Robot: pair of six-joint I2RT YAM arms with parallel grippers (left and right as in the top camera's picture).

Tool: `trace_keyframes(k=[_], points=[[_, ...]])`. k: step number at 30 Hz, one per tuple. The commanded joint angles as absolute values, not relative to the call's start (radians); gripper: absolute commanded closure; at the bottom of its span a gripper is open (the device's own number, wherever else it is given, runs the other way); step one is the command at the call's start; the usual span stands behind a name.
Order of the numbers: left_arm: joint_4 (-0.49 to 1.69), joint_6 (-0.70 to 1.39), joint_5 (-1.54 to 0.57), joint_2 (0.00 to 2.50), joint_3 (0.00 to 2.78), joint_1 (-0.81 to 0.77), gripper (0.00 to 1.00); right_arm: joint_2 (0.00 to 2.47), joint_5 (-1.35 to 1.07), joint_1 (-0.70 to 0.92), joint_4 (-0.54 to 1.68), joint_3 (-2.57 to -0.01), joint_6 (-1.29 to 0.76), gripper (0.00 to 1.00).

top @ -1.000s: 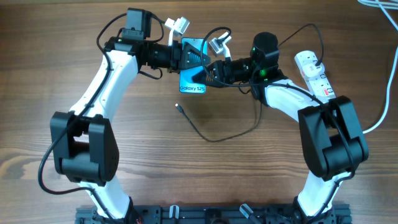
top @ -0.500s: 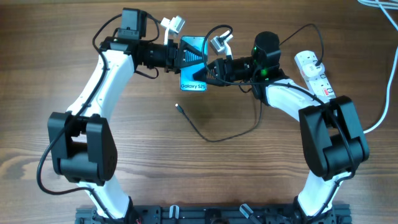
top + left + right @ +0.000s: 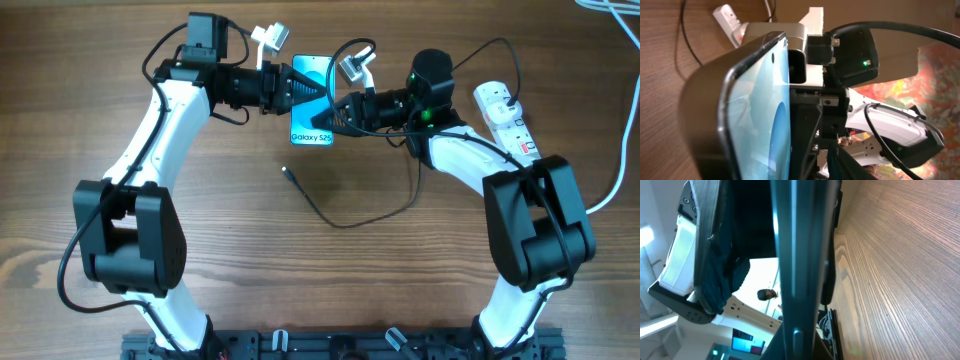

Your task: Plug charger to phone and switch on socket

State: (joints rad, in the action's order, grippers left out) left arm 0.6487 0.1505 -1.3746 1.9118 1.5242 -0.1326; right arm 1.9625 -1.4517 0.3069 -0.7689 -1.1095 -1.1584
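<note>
The phone (image 3: 312, 112) is held over the far middle of the worktop (image 3: 300, 290), apparently pinched by the right end effector while the left end effector (image 3: 297, 88) closes on it, so positioning the phone is judged the step in hand. The charger (image 3: 345, 224) lies untouched, its connector (image 3: 287, 172) apart from the phone; next, one end effector must be freed and the connector picked up and aligned with the phone's port.
</note>
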Motion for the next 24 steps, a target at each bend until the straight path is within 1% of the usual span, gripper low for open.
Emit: trace_keyframes(k=[1,2,5,6,7,9,10,11,12,14,17,19,20,21,22,24], points=[[0.631,0.134,-1.537,1.883,1.536,-0.141,0.71,1.973,-1.456,0.302,-0.751,-1.105,-1.19,0.96],[0.631,0.134,-1.537,1.883,1.536,-0.142,0.78,1.973,-1.458,0.303,-0.751,-1.105,-1.189,0.96],[0.629,0.134,-1.536,1.883,1.536,-0.142,0.89,1.973,-1.461,0.304,-0.751,-1.105,-1.189,0.96],[0.627,0.134,-1.525,1.883,1.536,-0.142,0.96,1.973,-1.461,0.304,-0.751,-1.105,-1.19,0.96],[0.628,0.134,-1.49,1.883,1.536,-0.142,0.96,1.973,-1.461,0.304,-0.751,-1.105,-1.192,0.96],[0.657,0.134,-1.345,1.883,1.536,-0.142,0.96,1.973,-1.465,0.304,-0.751,-1.105,-1.203,0.73],[0.723,0.134,-1.155,1.883,1.536,-0.142,0.96,1.973,-1.481,0.304,-0.75,-1.105,-1.189,0.65],[0.76,0.134,-1.064,1.883,1.536,-0.142,0.96,1.973,-1.485,0.304,-0.749,-1.105,-1.179,0.57],[0.794,0.134,-0.978,1.883,1.536,-0.142,0.96,1.973,-1.485,0.304,-0.747,-1.105,-1.174,0.48],[0.892,0.144,-0.733,1.883,1.536,-0.142,0.96,1.973,-1.484,0.304,-0.746,-1.104,-1.149,0.29],[0.995,0.255,-0.413,1.883,1.536,-0.142,0.96,1.973,-1.481,0.304,-0.678,-1.104,-1.06,0.25],[1.055,0.359,-0.208,1.883,1.536,-0.142,0.96,1.973,-1.425,0.304,-0.457,-1.104,-0.87,0.25],[1.077,0.397,-0.134,1.883,1.536,-0.142,0.96,1.973,-1.34,0.304,-0.286,-1.104,-0.754,0.24],[1.089,0.413,-0.099,1.883,1.536,-0.142,0.96,1.973,-1.265,0.304,-0.172,-1.104,-0.678,0.24],[1.098,0.428,-0.064,1.883,1.536,-0.144,0.96,1.973,-1.129,0.304,-0.017,-1.104,-0.572,0.24],[1.108,0.445,0.053,1.885,1.535,-0.164,0.96,1.973,-0.941,0.305,0.154,-1.104,-0.467,0.25]])
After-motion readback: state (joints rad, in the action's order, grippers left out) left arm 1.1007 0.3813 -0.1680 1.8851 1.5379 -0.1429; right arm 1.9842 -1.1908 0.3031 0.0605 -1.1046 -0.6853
